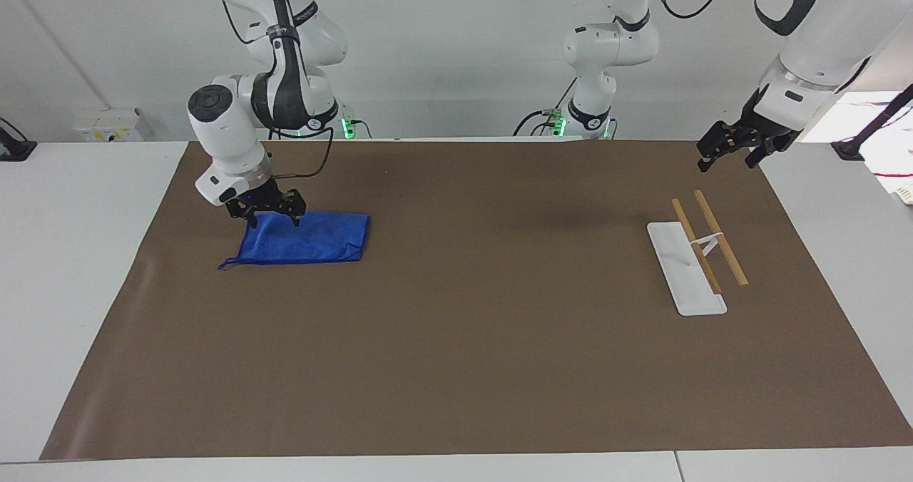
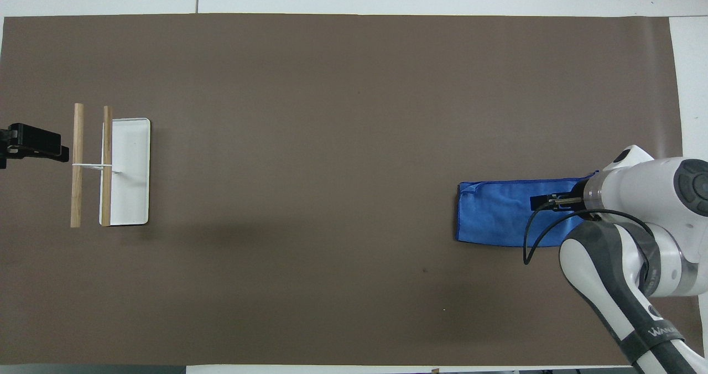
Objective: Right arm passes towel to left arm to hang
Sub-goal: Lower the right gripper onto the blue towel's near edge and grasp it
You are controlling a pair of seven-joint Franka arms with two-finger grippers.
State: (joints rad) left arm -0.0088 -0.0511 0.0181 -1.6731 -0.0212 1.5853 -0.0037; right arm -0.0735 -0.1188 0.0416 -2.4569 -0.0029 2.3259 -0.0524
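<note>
The towel [image 1: 303, 237] lay flat and folded on the brown mat [image 1: 471, 368] toward the right arm's end of the bench [image 1: 71, 268], its thin loop [image 1: 227, 263] trailing off the corner farthest from the robots. The right arm [image 1: 235, 118] reached down over it, and the right gripper [image 1: 267, 213] hovered over the towel's end toward the mat's short edge with its fingers spread wide and nothing between them; the fingertips had not yet met the cloth. In the overhead view the arm's wrist and a black cable [image 2: 539, 230] covered the end of the towel [image 2: 498, 213] toward the mat's short edge. The left arm [image 1: 806, 47] waited at the other end of the bench, the left gripper [image 1: 729, 150] raised near the middle of the mat's short edge, its fingers open and empty. Just nearer the mat's middle than that gripper stood the towel rack [image 1: 695, 254]: a white base plate [image 1: 677, 268] carrying two wooden rails [image 1: 720, 247] side by side on a thin white stand. The rack and the towel were well apart, with only bare mat between them and nothing lying in the way. The lower parts of the same two arms [image 1: 599, 47], with green lights at their bases, stood along the robots' edge of the bench, clear of the mat.
</note>
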